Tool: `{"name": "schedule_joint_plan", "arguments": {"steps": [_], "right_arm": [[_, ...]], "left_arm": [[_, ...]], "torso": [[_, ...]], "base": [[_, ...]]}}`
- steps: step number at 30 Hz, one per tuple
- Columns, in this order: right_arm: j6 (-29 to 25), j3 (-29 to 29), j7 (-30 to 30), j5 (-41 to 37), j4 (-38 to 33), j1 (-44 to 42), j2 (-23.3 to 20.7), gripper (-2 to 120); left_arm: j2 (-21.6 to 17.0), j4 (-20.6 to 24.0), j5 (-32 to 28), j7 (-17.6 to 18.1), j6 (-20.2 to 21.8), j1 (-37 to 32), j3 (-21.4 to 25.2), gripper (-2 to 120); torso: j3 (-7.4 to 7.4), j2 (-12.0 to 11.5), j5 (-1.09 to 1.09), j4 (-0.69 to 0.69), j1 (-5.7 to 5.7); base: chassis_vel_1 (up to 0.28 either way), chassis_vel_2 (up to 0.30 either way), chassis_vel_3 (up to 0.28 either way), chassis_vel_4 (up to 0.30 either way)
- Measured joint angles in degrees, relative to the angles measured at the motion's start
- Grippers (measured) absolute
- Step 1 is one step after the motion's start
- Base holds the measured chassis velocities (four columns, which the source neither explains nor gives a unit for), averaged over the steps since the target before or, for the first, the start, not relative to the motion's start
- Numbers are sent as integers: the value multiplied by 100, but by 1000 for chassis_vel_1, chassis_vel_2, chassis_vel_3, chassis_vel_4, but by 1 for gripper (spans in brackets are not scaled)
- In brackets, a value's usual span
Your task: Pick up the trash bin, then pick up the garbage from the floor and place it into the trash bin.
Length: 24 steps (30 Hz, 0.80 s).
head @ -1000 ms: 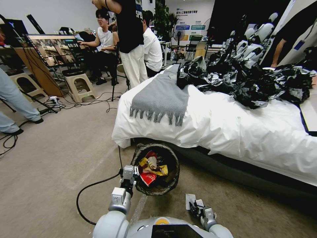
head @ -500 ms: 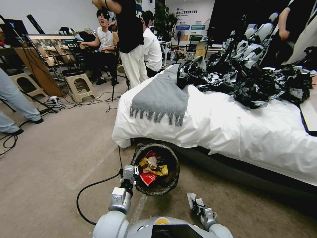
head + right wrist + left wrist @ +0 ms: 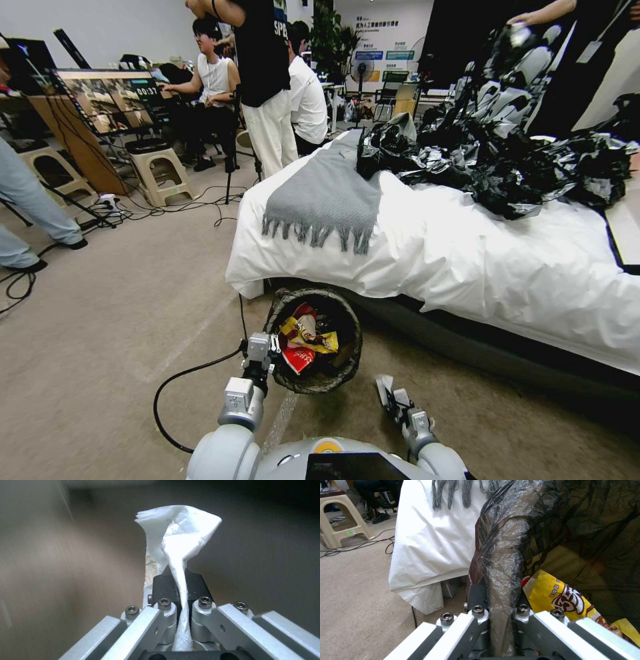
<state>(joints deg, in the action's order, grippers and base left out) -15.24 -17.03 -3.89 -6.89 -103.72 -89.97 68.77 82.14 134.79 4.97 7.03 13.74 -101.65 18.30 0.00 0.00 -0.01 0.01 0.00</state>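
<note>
Head view high, forward-down; wrist views close; bin rim (image 3: pixel 501 562) shared.

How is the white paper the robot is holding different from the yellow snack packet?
The white paper is plain and pinched in the right gripper, outside the trash bin. The yellow packet has printed letters and lies loose inside the bin, which the left gripper clamps by the rim. Both are crumpled.
</note>
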Motion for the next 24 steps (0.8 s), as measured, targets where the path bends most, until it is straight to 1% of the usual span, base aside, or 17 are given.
{"name": "schedule_joint_plan", "arguments": {"steps": [1,2,3,6,7,9,11,12,14,19,24], "right_arm": [[-350,-56,252,83,-263,65,18,0],[-522,-83,425,93,-472,98,14,0],[-522,-83,425,93,-472,98,14,0],[-958,-185,1034,95,-1126,208,-29,0],[-958,-185,1034,95,-1126,208,-29,0],[-1218,-179,1445,71,-1588,260,-54,0],[-1318,-113,1666,10,-1894,251,-63,0],[-1318,-113,1666,10,-1894,251,-63,0],[-1398,-20,1920,-56,-2209,195,-70,0],[-1419,144,2157,-43,-2390,60,-190,0],[-1481,266,2300,52,-2286,-39,-332,0]], "left_arm": [[0,0,2,0,1,-7,-4,0],[1,0,4,0,2,-11,-6,0],[1,0,4,0,2,-11,-6,0],[1,0,9,0,3,-20,-4,0],[1,0,9,0,3,-20,-4,0],[-1,-3,18,1,4,-31,-3,0],[-1,-4,25,2,5,-33,-6,0],[-1,-4,25,2,5,-33,-6,0],[0,-4,34,2,6,-43,-8,0],[0,-9,47,2,9,-39,-27,0],[0,-15,53,2,11,-32,-38,0]], "torso": [[0,0,0,0,0],[0,0,0,-1,0],[0,0,0,-1,0],[0,0,0,-1,0],[0,0,0,-1,0],[0,0,0,-1,0],[0,0,1,-1,0],[0,0,1,-1,0],[0,0,0,-2,0],[0,0,1,-2,0],[-1,0,2,-2,0]], "base": [[0,0,0,0],[0,0,0,0],[0,0,0,0],[0,0,0,0],[0,0,0,0],[0,0,0,0],[0,0,0,0],[0,0,0,0],[0,0,0,0],[0,0,0,0],[0,0,0,0]]}}
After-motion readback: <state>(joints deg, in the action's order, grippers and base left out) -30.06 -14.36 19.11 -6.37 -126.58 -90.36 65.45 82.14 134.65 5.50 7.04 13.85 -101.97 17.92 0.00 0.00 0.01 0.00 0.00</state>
